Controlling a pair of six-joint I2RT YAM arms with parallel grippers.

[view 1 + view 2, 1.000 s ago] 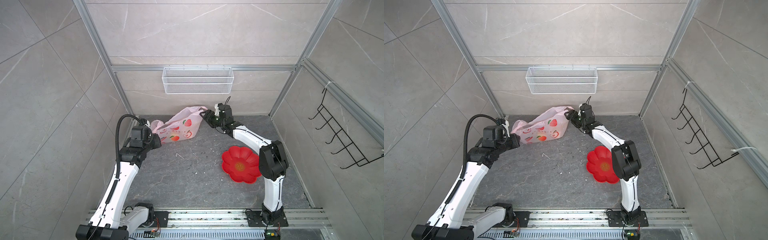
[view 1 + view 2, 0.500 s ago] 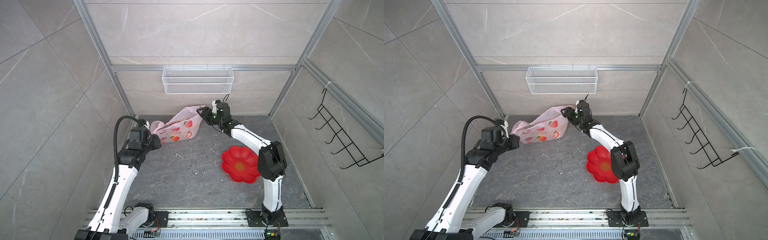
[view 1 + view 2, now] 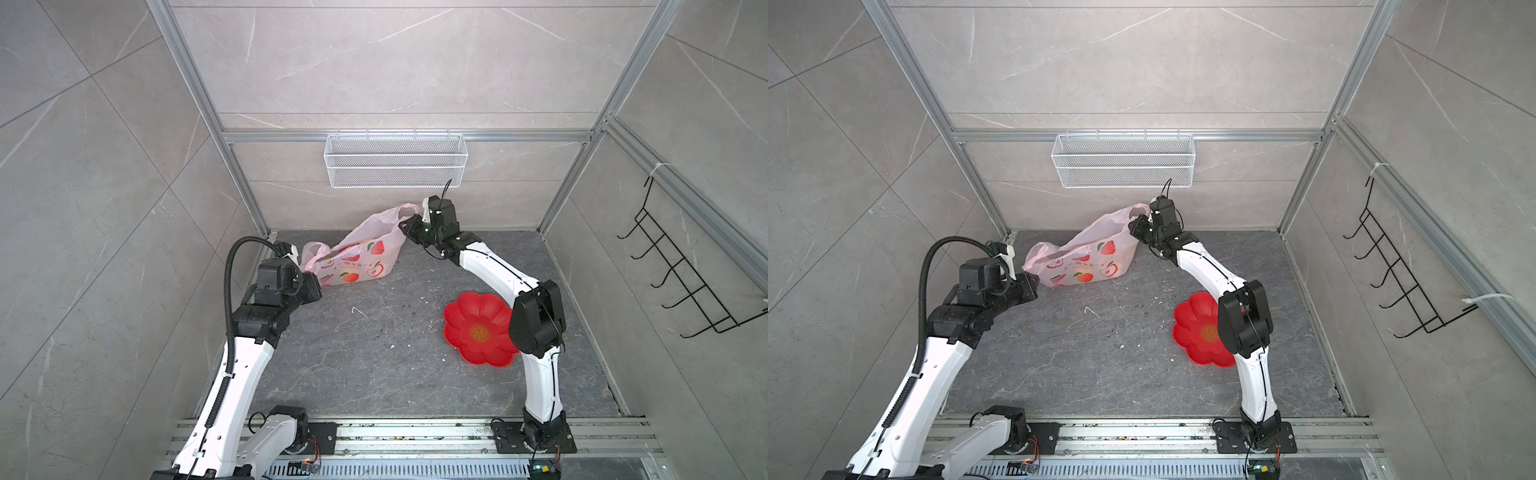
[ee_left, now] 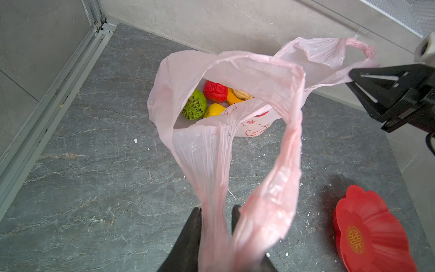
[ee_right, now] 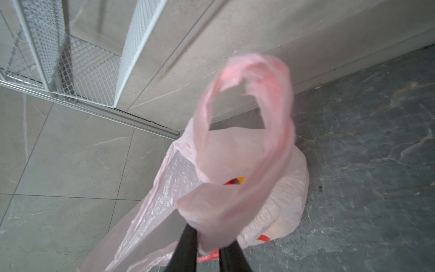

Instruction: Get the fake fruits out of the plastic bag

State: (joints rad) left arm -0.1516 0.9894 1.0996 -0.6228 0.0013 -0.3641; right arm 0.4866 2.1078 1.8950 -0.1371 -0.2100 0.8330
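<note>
left gripper (image 4: pixel 215 220): you pinch one handle of the plastic bag (image 3: pixel 361 262).
right gripper (image 5: pixel 208 246): clamped on the other handle; jaws wider a second ago.
fake fruits (image 4: pixel 207 99): in the bag, between your grippers.
writing: gold character on red dish (image 4: pixel 376 212).

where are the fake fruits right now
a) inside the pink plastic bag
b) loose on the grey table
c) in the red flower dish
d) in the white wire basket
A: the left wrist view looks through the open mouth of the plastic bag, and the fake fruits lie together at its bottom.
</note>
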